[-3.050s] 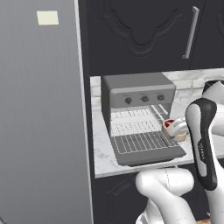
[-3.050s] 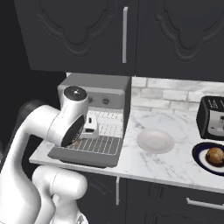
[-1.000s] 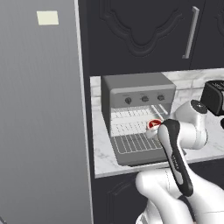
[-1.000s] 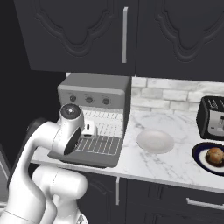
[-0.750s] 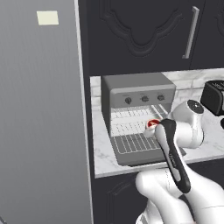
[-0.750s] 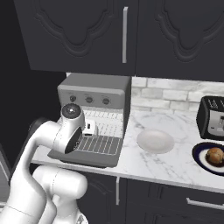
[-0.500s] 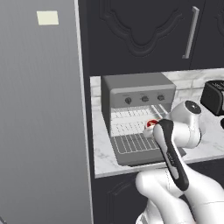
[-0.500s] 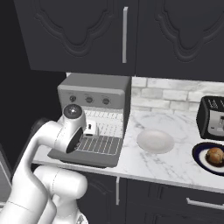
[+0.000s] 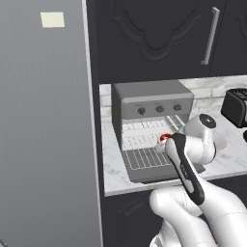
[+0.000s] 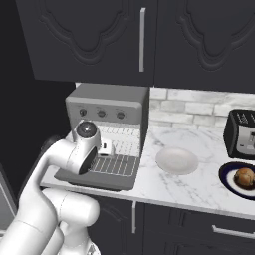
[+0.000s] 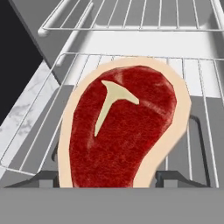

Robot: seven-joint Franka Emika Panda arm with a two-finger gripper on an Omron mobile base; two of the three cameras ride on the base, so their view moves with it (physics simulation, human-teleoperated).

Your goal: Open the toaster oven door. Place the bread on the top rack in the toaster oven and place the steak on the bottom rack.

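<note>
The toaster oven [image 9: 152, 102] [image 10: 107, 102] stands on the counter with its door [image 9: 159, 170] [image 10: 94, 177] folded down flat. My gripper [image 9: 164, 141] [image 10: 106, 148] [image 11: 108, 179] is shut on the steak [image 9: 165, 138] [image 11: 124, 131], a flat red piece with a tan rim. It hangs just above the wire bottom rack [image 9: 144, 157] [image 11: 199, 87], which is pulled out over the door. A second wire rack [image 9: 144, 128] [image 11: 131, 17] sits higher and further in. The bread [image 10: 245, 177] lies on a dark plate [image 10: 230, 185] at the far right of the counter.
A pale plate [image 10: 177, 160] sits on the marble counter right of the oven. A black toaster [image 10: 241, 132] [image 9: 236, 106] stands at the back right. Dark wall cabinets hang overhead, and a tall grey fridge side [image 9: 46, 135] stands left of the oven.
Over three seconds the hand has carried the steak left, from beside the open door to over the pulled-out rack. In the last half second it has barely shifted.
</note>
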